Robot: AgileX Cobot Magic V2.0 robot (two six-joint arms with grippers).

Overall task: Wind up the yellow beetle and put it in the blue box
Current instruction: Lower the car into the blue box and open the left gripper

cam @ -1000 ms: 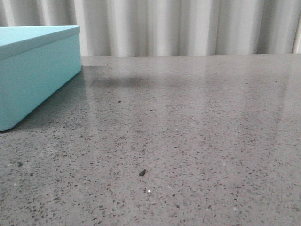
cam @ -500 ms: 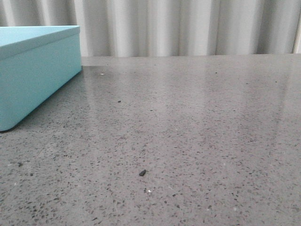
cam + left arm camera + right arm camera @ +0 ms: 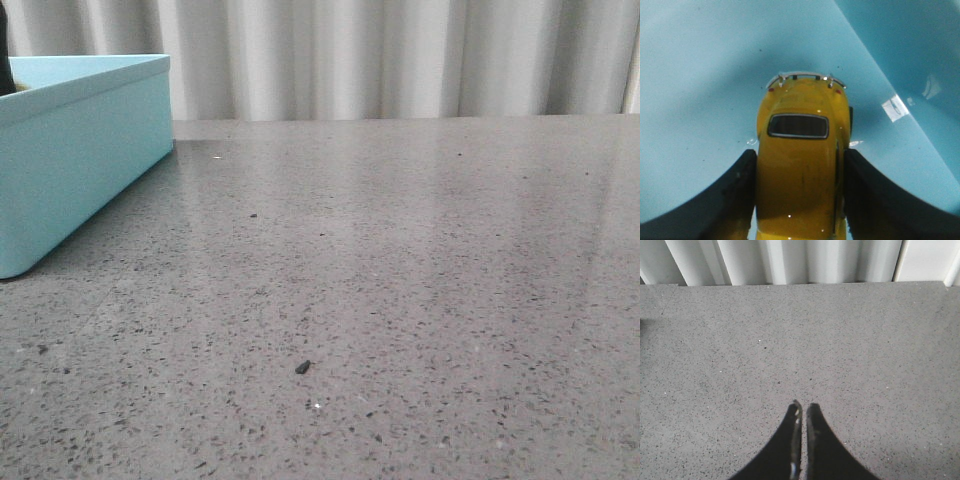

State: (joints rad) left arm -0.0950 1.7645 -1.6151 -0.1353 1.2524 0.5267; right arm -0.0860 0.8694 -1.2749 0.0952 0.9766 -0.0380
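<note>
In the left wrist view my left gripper point(image 3: 799, 159) is shut on the yellow beetle point(image 3: 800, 150), its two black fingers pressed against the car's sides. The car hangs just above the blue box's inner floor point(image 3: 700, 75), with a box wall point(image 3: 910, 45) rising beside it. In the front view the blue box point(image 3: 70, 150) stands at the far left of the table, and a dark sliver of the left arm point(image 3: 5, 60) shows above its rim. The car is hidden there. My right gripper point(image 3: 803, 407) is shut and empty above bare table.
The grey speckled tabletop point(image 3: 400, 280) stretches across the front view, with a small dark chip point(image 3: 302, 367) near the front. A white corrugated wall point(image 3: 400, 50) stands behind the table's far edge.
A dark part of the left arm has come into the front view above the box's rim at the far left. A faint shadow on the table near the box has gone.
</note>
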